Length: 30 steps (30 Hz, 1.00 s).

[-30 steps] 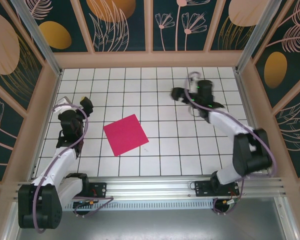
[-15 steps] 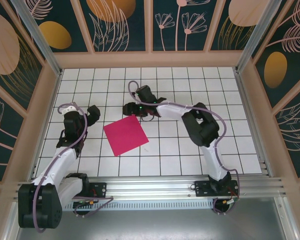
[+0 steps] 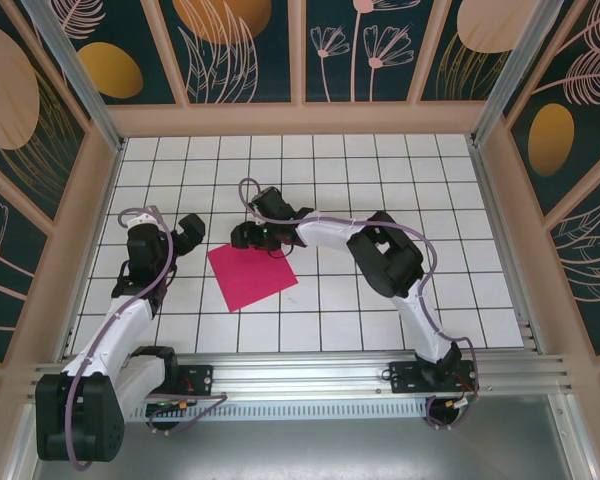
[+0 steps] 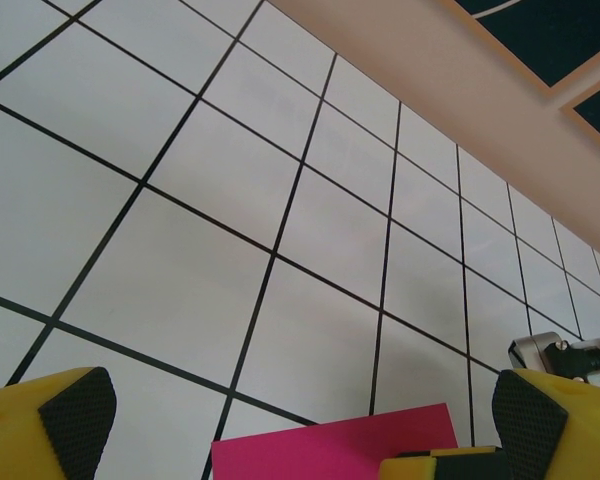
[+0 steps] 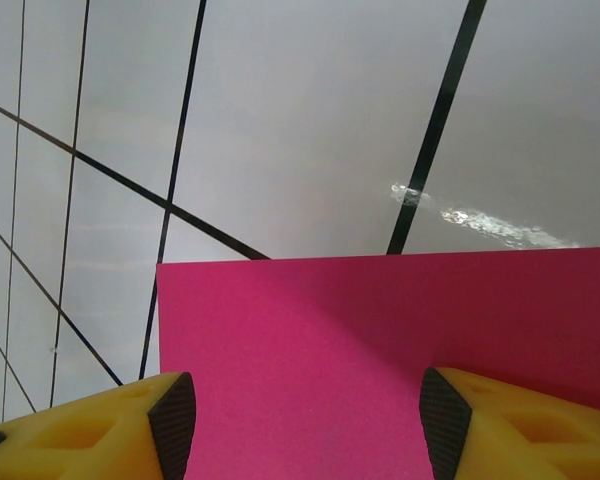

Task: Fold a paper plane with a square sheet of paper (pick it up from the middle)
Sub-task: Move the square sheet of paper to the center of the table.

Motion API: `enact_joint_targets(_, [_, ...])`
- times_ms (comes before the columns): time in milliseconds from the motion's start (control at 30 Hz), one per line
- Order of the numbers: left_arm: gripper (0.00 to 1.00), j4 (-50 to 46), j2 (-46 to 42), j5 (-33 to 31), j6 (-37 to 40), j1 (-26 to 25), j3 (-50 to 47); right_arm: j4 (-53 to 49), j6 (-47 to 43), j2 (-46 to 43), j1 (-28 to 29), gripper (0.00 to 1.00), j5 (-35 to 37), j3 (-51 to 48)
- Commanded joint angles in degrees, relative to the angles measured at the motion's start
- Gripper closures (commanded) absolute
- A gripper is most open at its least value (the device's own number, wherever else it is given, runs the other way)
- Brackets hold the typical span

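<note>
The square sheet of paper (image 3: 254, 275) is magenta-pink and lies flat and unfolded on the white grid table, left of centre. My right gripper (image 3: 240, 238) reaches across from the right and hovers low over the sheet's far-left edge. In the right wrist view the paper (image 5: 380, 340) spreads under the right gripper (image 5: 305, 430), whose jaws stand apart and hold nothing. My left gripper (image 3: 191, 231) is just left of the sheet, wide open and empty. In the left wrist view, the paper's (image 4: 320, 450) far edge lies between the left gripper's (image 4: 300, 420) fingertips.
The white grid table (image 3: 380, 160) is boxed in by a wooden frame with patterned wall panels (image 3: 300, 115). A metal rail (image 3: 310, 375) carries both arm bases at the near edge. A small shiny smudge (image 5: 460, 215) marks a tile beyond the sheet.
The right arm swung from the back right across to the sheet's far edge and its jaws narrowed somewhat. The left gripper edged a little toward the sheet. The paper has not moved.
</note>
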Motion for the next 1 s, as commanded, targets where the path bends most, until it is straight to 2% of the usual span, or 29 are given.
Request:
enact_joint_targets(0, [0.02,-0.84,-0.31,2.91,1.31,0.26,0.84,-8.21,0.79,1.33,-1.65,0.36,6.7,-2.16])
enact_joint_targets(100, [0.01,-1.24,-0.53,4.87,1.19,0.26,0.46,-9.12,0.68,-0.41,-3.4,0.36,10.57,-4.81])
enact_joint_targets(300, [0.01,1.94,0.4,11.85,-2.11,0.26,-1.48,-9.62,-0.54,-5.87,-8.12,0.37,13.95,-12.84])
enact_joint_targets(500, [0.02,9.39,5.88,20.88,-6.32,-0.25,-2.16,-11.33,-4.03,-10.61,-14.11,0.39,16.18,-18.76])
enact_joint_targets(600, [0.01,8.22,8.95,21.47,-5.96,-1.66,-0.01,-12.22,-5.71,-12.34,-15.81,0.38,17.07,-20.26])
enact_joint_targets(733, [0.02,8.21,11.71,19.63,-5.82,-6.39,2.79,-17.53,-2.32,-15.61,-16.72,0.39,20.13,-18.2])
enact_joint_targets(867, [0.01,7.68,15.62,18.97,-6.86,-9.81,5.36,-17.88,-3.06,-20.52,-14.38,0.38,21.94,-17.36])
enact_joint_targets(967, [0.02,7.93,15.48,17.35,-7.52,-10.63,5.38,-22.68,-6.46,-20.51,-13.44,0.35,25.22,-14.73])
